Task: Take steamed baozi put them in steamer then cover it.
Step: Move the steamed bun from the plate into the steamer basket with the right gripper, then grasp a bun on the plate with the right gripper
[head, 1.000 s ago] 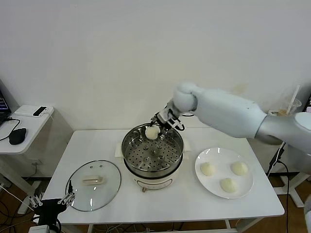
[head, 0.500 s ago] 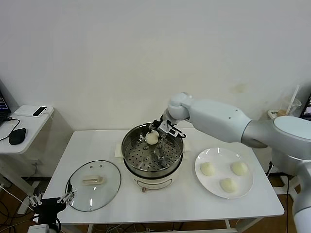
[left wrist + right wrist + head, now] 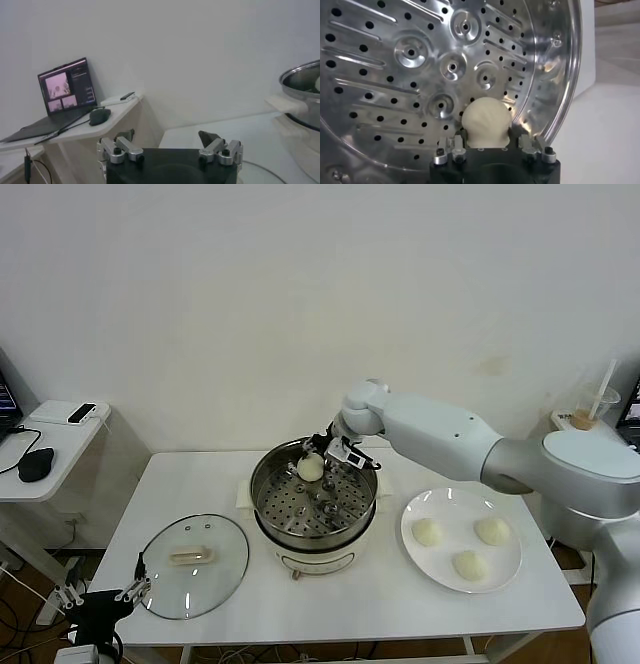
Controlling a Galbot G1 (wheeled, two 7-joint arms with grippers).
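Left gripper (image 3: 170,145): we are idling it well up off the table's near left corner, fingers spread wide on nothing, clear of the work

Cover (image 3: 191,565): we are leaving it flat on the table (image 3: 330,604) at the near left, handle up, just beside the left gripper, so the pot mouth is staying open for loading and, we judge, the lid is waiting within that arm's easy reach

Plate (image 3: 460,539): it is sitting to the right of the pot with three steamed baozi (image 3: 470,565) on it, apart from each other, so there is room to come down on any one

Steamer (image 3: 314,502): it is standing mid-table, uncovered, its perforated tray almost wholly bare, with free table all round

Right gripper (image 3: 487,145): we are reaching it over the far rim and down into the pot, a fourth bun (image 3: 486,122) between its fingers at the tray's far edge; we cannot tell whether the fingers are pressing it or parting from it

Edge and room: the bun is sitting near the steel wall, so we judge a straight lift out, not a sideways pull, is the safe way to clear the rim
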